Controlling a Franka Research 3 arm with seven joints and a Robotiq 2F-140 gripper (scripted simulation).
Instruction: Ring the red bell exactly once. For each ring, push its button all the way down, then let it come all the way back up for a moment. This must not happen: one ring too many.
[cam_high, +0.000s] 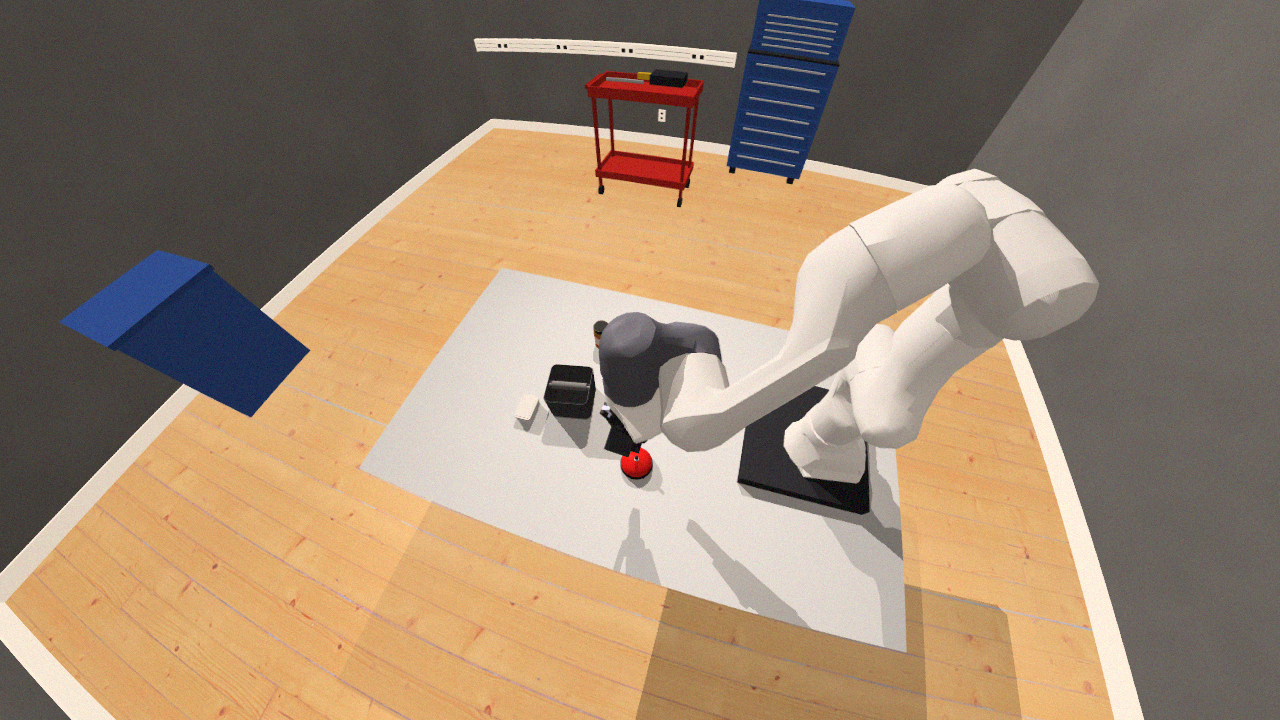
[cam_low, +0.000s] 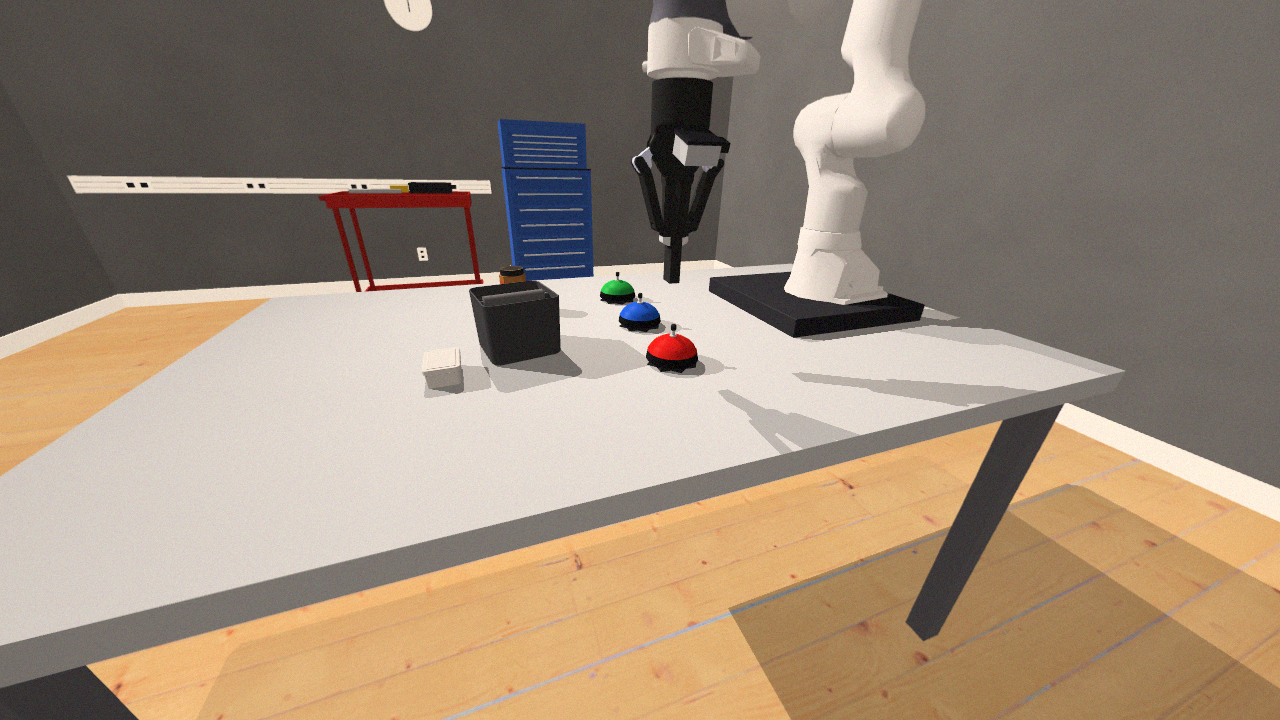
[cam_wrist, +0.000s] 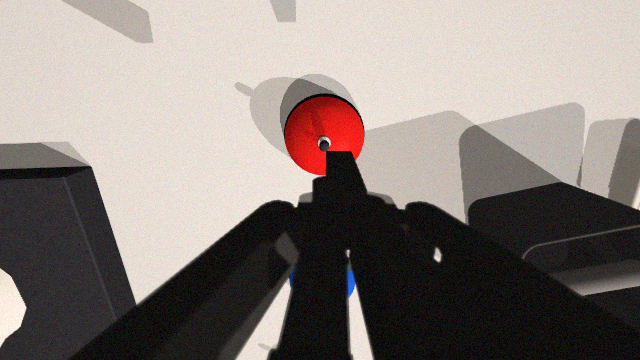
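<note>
A grey table (cam_low: 268, 501) carries everything here, standing on a wooden plank floor (cam_high: 223, 573). At its far right, a white Franka arm (cam_low: 850, 134) rises from a black base plate (cam_low: 899, 313) and bends over the middle of the table. Against the back wall stand a blue drawer cabinet (cam_low: 546, 201) and a red cart (cam_low: 398, 200) with a black object and a yellow-and-grey tool on its top tray; what they are is too small to tell.

The gripper (cam_low: 672, 268) hangs point-down above the table, its fingers pressed together with nothing between them. In the exterior view the tip is well above the bells; in the wrist view it lines up just beside the red bell's button.

The largest item on the table is a black open-topped bin (cam_low: 516, 322); its inside is dark and its contents cannot be made out. Just behind it stands a small brown jar (cam_low: 512, 274) with a dark lid.

Three bells run in a diagonal row right of the bin: the green bell (cam_low: 616, 289) farthest back, the blue bell (cam_low: 639, 314) in the middle, and the red bell (cam_low: 672, 350) nearest the front edge, its button (cam_wrist: 323, 144) standing up. Left of the bin lies a small white box (cam_low: 442, 368), closed.
</note>
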